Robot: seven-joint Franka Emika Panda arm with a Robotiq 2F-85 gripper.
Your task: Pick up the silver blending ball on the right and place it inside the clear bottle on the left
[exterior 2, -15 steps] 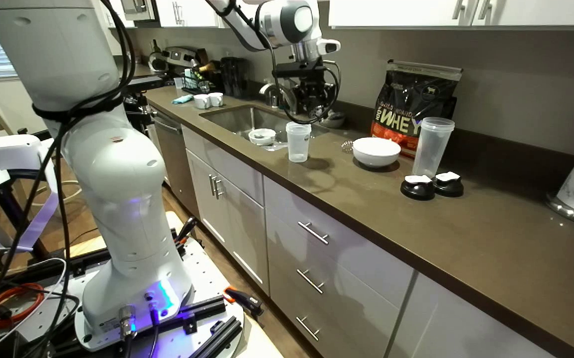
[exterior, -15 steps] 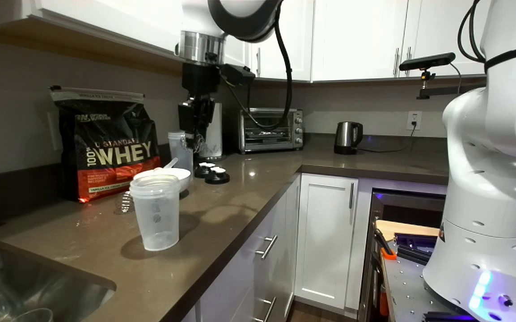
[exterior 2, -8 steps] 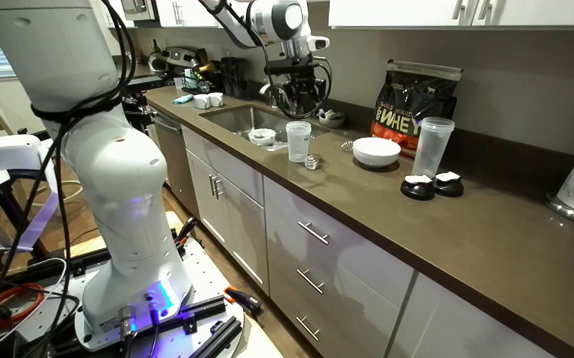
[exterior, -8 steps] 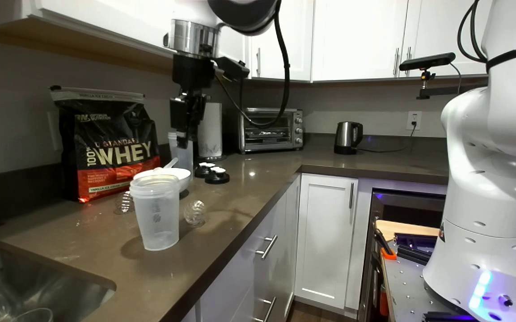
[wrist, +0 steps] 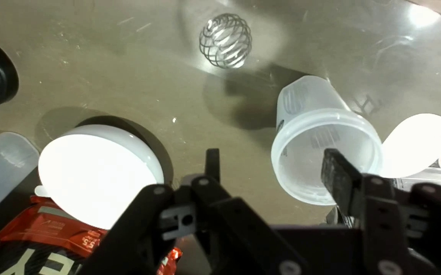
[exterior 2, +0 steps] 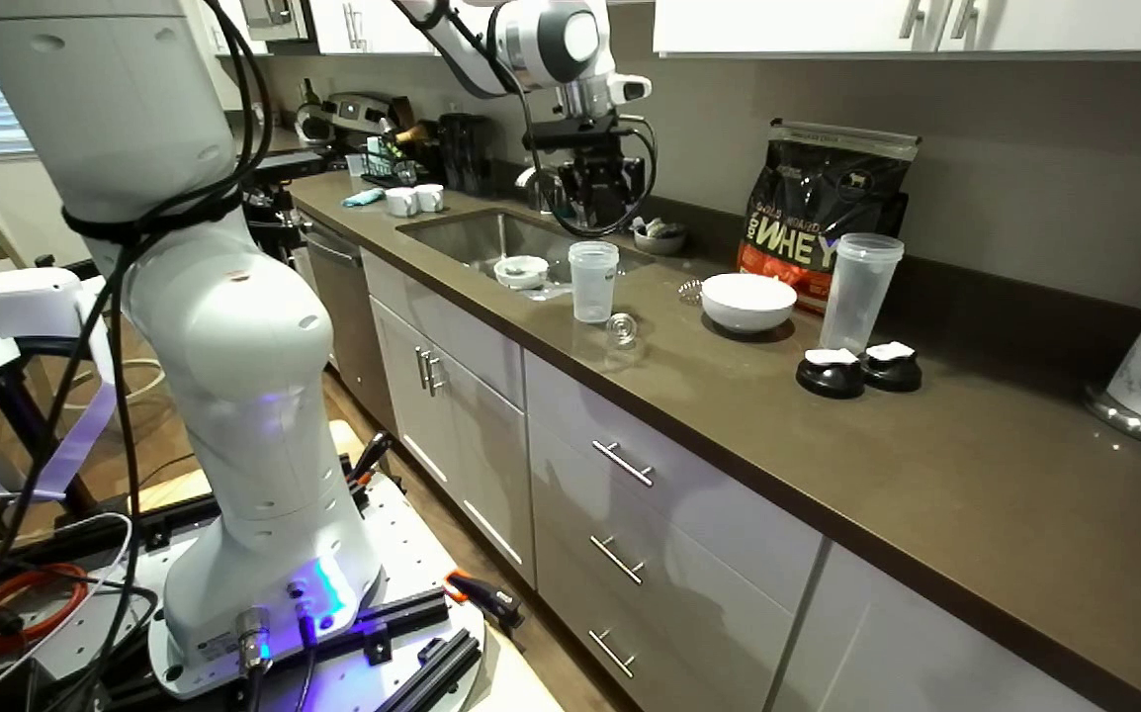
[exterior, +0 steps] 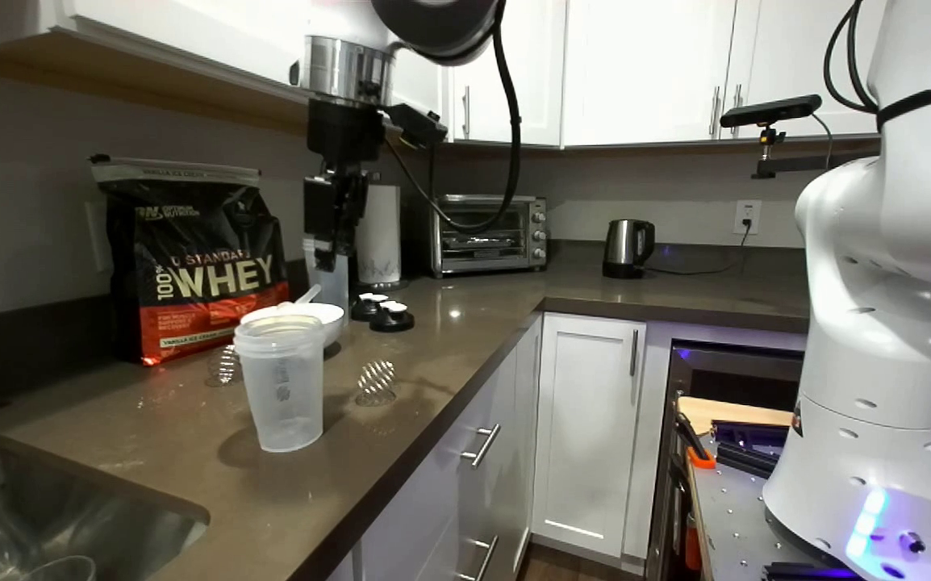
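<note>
1. Gripper [wrist: 272,158]: raised above the countertop [exterior: 449,347]. Wrist view shows its fingers [wrist: 213,166] spread wide, only air between them.
2. Clear shaker bottle [wrist: 306,97]: upright on the countertop near the sink [exterior: 151,516], mouth up. In the wrist view one finger overlaps its mouth.
3. Silver blending ball [wrist: 225,41]: open wire coils, resting on the countertop outside the bottle, just beside it; a gap separates the two in the wrist view.
4. White bowl [exterior 2: 748,311]: contents washed out in the wrist view. A white handle [exterior: 310,295] sticks up above its rim.
5. Second wire ball [exterior: 226,365]: beside the bowl, partly behind the clear bottle in an exterior view.
6. Whey bag [exterior: 195,266]: black and red, upright, near the wall.
7. Second translucent shaker [exterior 2: 860,287]: upright. Two black lids [exterior 2: 831,376] with white tops sit just beside it.
8. Paper towel roll [exterior: 379,234], then toaster oven [exterior: 486,234], then electric kettle [exterior: 625,246] well apart, its cord running to a wall outlet [exterior: 748,216].
</note>
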